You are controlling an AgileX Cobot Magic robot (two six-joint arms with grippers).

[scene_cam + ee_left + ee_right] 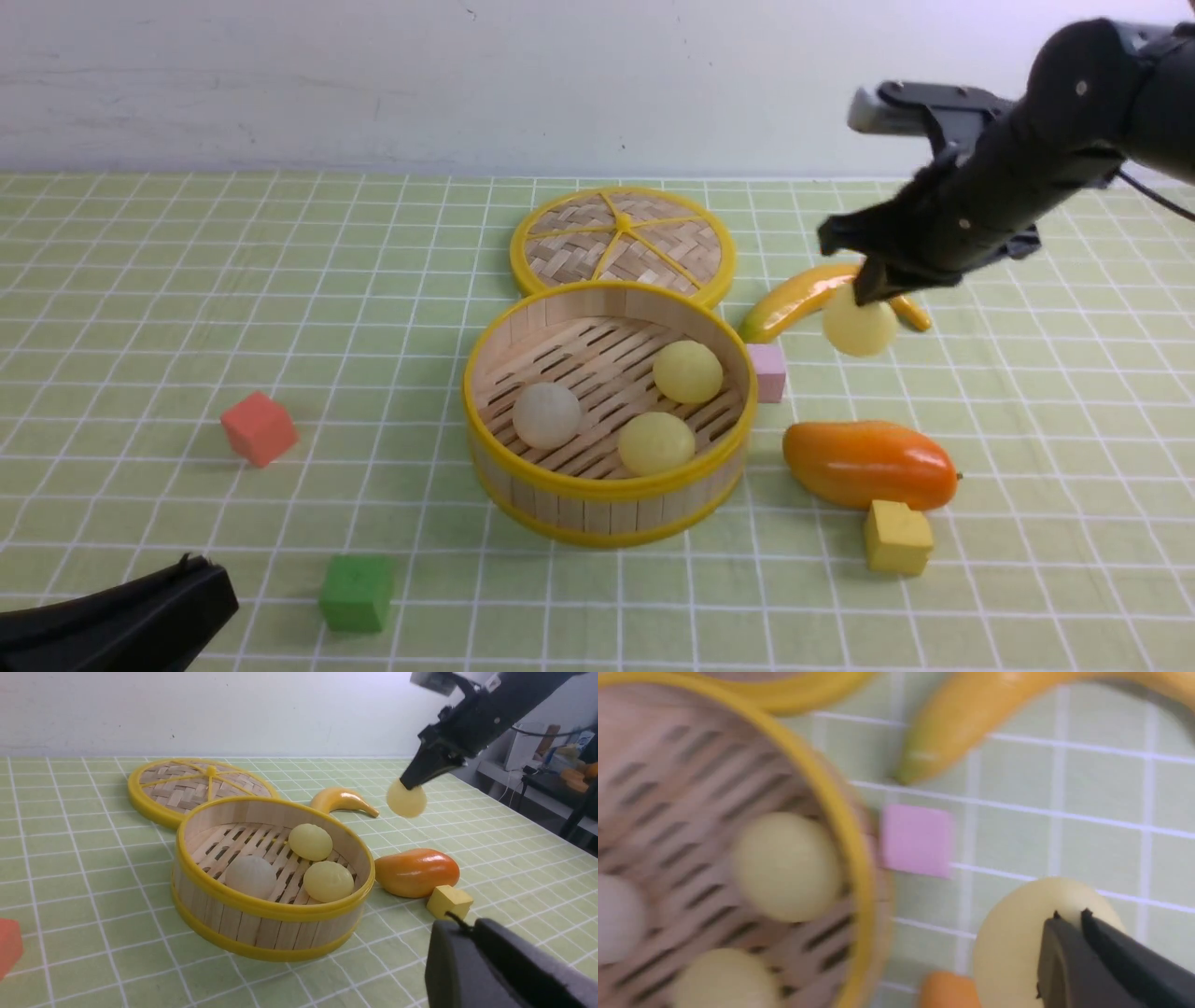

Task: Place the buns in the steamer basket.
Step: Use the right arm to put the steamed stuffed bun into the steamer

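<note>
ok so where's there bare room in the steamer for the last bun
In the steamer basket, the slatted floor at back left, between the far wall and the off-white bun, is bare. The front right is crowded with two yellow buns. Outside, the pink cube, banana and mango crowd its right side.

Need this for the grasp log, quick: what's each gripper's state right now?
Left gripper: only partly in view; closed.
Right gripper: closed on a pale yellow bun, held to the right of the steamer basket.

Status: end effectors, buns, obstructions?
Right end effector shut on pale yellow round bun, aloft. Three buns inside bamboo steamer basket. Left end effector: shut. Pink cube beside basket.
</note>
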